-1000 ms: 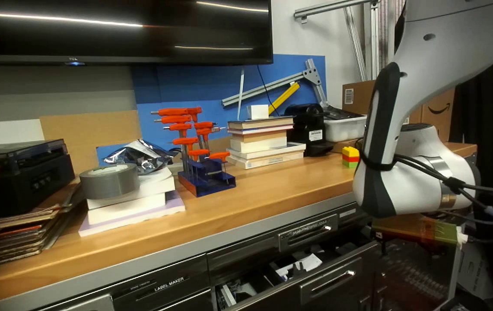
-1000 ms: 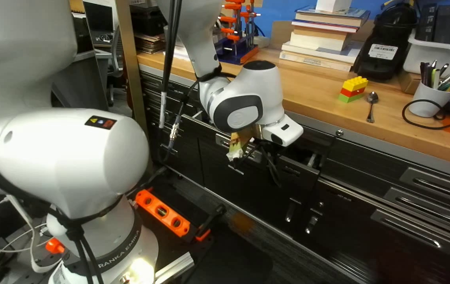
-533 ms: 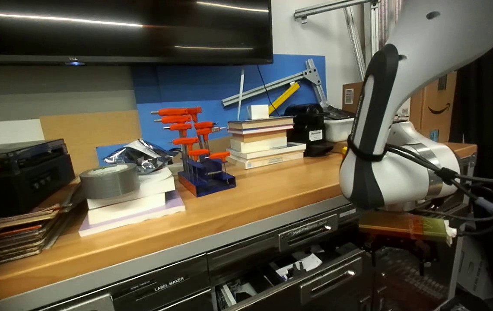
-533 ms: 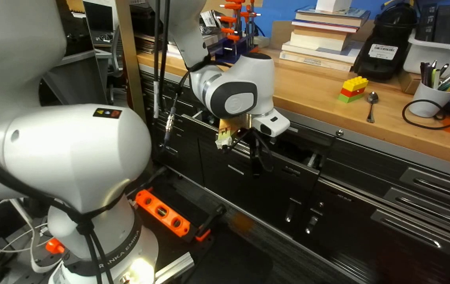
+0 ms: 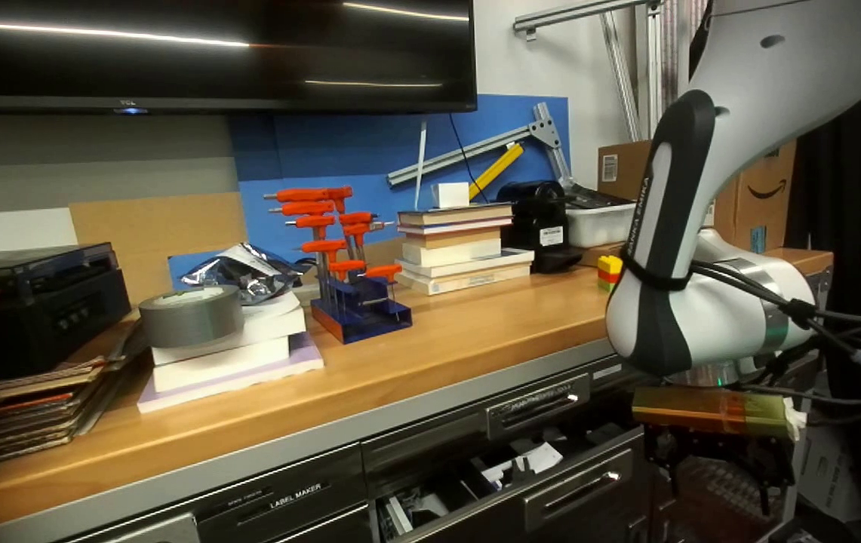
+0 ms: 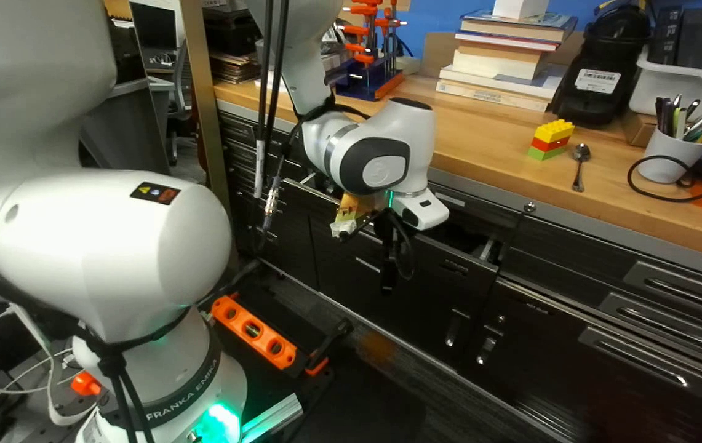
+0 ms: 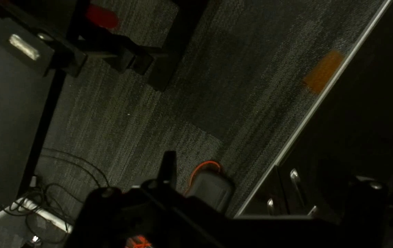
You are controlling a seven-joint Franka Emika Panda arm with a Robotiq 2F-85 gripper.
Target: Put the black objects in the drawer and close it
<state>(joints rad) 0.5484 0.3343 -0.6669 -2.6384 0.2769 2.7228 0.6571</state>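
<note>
The wide dark grey drawer (image 5: 502,520) stands open under the worktop. White and dark pieces show in its insert. Its front also shows in an exterior view (image 6: 458,261). My gripper (image 5: 720,498) points down, out in front of the cabinet beside the drawer's near end. Its two dark fingers are spread with nothing between them. It also shows in front of the drawer front in an exterior view (image 6: 387,280). In the wrist view the gripper (image 7: 268,172) hangs over the floor and cabinet fronts. I cannot pick out the black objects; they are hidden or out of view.
On the worktop (image 5: 460,339) stand an orange-handled hex key stand (image 5: 362,309), book stacks (image 5: 468,264), a black boxy device (image 5: 543,226), toy bricks (image 6: 550,140), a spoon (image 6: 579,166) and a pen cup (image 6: 667,157). An orange level (image 6: 252,332) lies near the robot base.
The arm swung slightly along the cabinet and part way back, and the gripper is now a little lower. The base light changed from white to green. The drawer has not moved.
</note>
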